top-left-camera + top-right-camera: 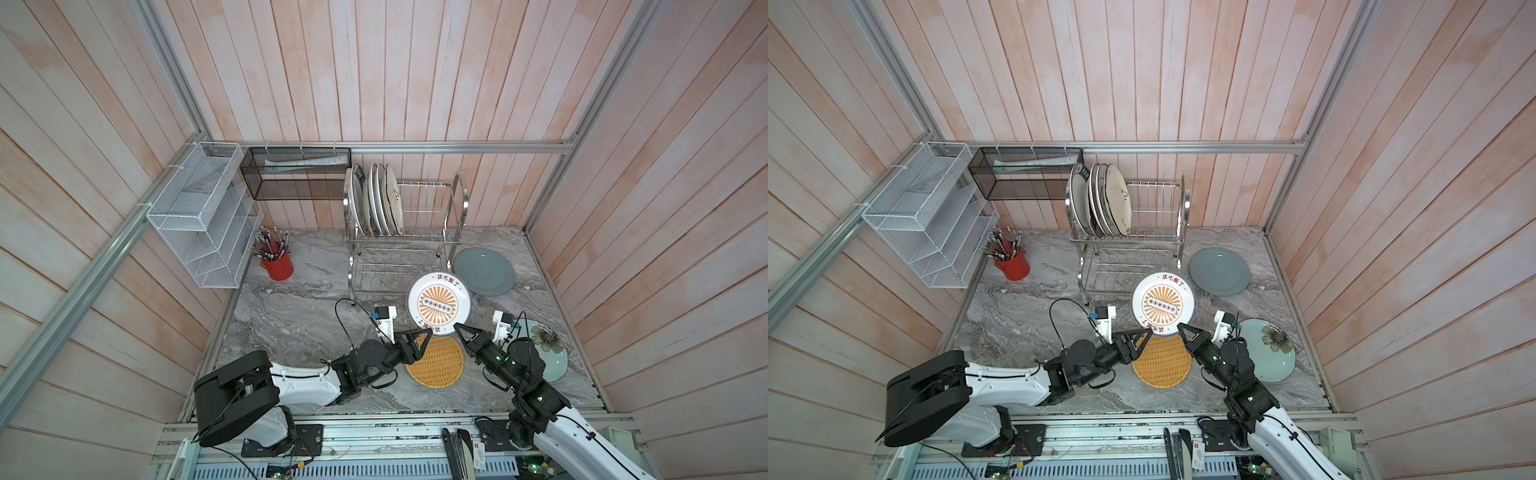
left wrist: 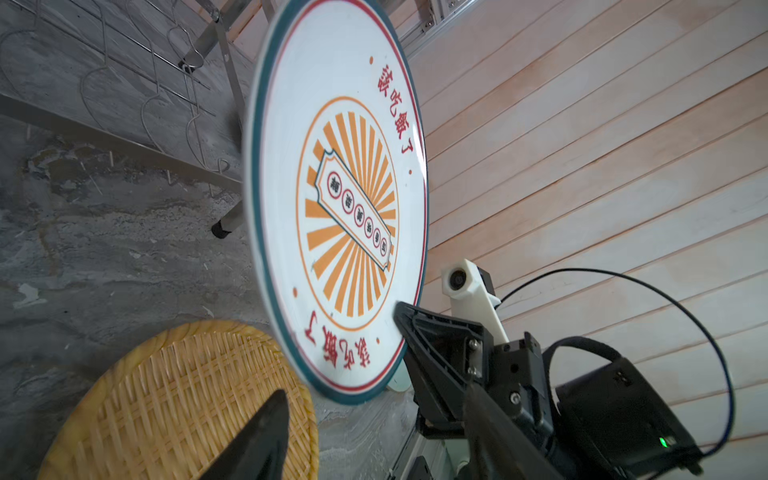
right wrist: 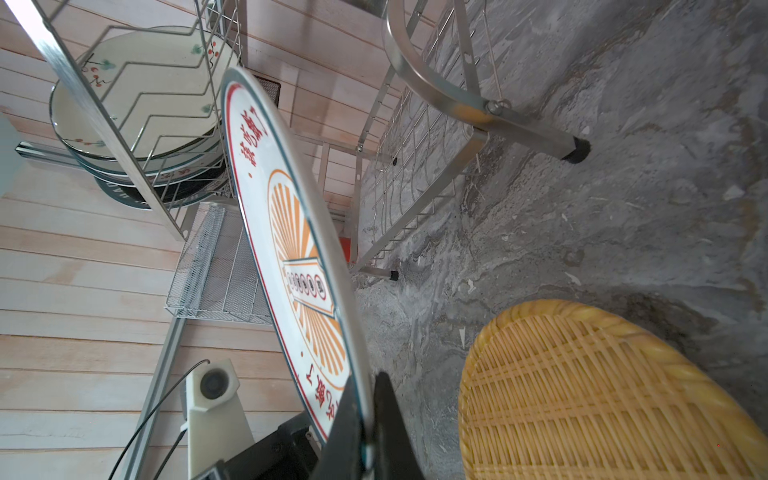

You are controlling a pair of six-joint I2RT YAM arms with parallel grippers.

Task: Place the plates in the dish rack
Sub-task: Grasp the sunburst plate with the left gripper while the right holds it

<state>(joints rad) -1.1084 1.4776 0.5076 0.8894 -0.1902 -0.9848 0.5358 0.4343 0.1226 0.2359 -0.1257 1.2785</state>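
Right fingers (image 3: 388, 419) are together, pinched on the near rim of the sunburst plate (image 1: 438, 303), 1 finger on the printed face & 1 on the back. Left fingers (image 1: 417, 333) are apart in a wide V, holding nothing. 1 tip sits right at that plate's near-left rim in both top views; can't tell if it touches. The finger in the left wrist view hangs over the woven plate (image 1: 436, 365), clear of the sunburst one.

The sunburst plate is up off the table (image 1: 299, 316), tilted, printed face turned up toward the top cams. Its held edge is nearest the robot. The far edge points at the lower tier of the dish rack (image 1: 460, 197), just in front of it. The centre banner runs side to side in both top views, and the plate's near edge overlaps the woven plate's far rim there.

It's round, glossy white, w/ a dark teal rim band, a thin red line inside that, orange rays & red characters at 2 ends. The woven plate is a yellow basket-weave, round, flat on the table. The table has a grey marbled stone look.

The rack is shiny steel wire & tube, 2 tiers, arched ends. A row of racked plates (image 1: 392, 203) stands on edge at the upper tier's left end. A grey-blue plate (image 1: 484, 272) lies flat just right of the rack. A pale teal plate (image 1: 555, 365) w/ a dark flower lies partly under the right arm.
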